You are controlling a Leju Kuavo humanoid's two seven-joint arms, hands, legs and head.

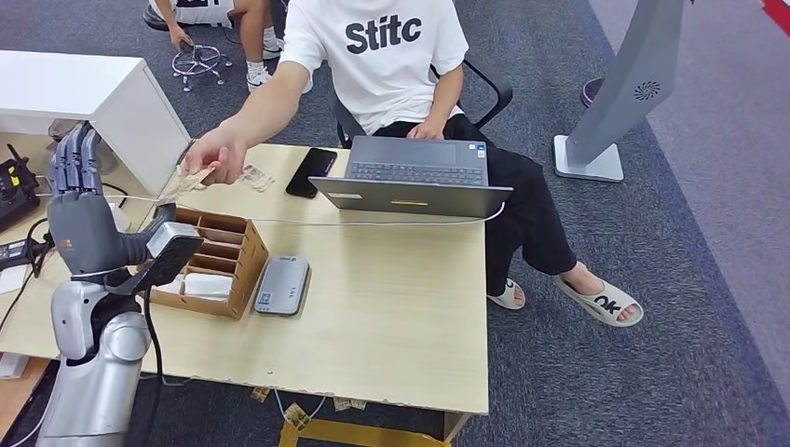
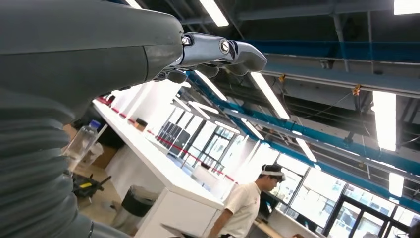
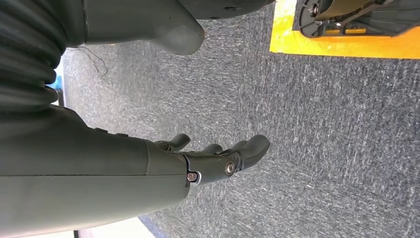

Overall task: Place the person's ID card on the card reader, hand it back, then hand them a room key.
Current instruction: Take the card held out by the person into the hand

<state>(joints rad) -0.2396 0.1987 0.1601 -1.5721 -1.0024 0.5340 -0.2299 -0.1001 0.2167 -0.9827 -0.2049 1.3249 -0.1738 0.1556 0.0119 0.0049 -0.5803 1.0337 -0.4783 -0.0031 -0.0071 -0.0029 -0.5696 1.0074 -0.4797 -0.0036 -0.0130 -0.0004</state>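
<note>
My left hand [image 1: 79, 200] is raised at the table's left edge, fingers straight up and close together, holding nothing; in the left wrist view this hand [image 2: 148, 49] points at the ceiling. A seated person's hand [image 1: 216, 152] reaches over the table and holds a pale card [image 1: 186, 180] just right of my fingers, not touching them. The grey card reader [image 1: 281, 284] lies flat on the table beside a cardboard box [image 1: 244, 265] with white cards [image 1: 207, 284] in its slots. My right hand [image 3: 198, 163] hangs over grey carpet, fingers loosely extended and empty.
An open grey laptop [image 1: 415, 177] and a black phone [image 1: 310, 171] lie at the table's far side in front of the person. A white cabinet [image 1: 93, 102] stands at the back left. Cables and black devices [image 1: 14, 191] sit at the far left.
</note>
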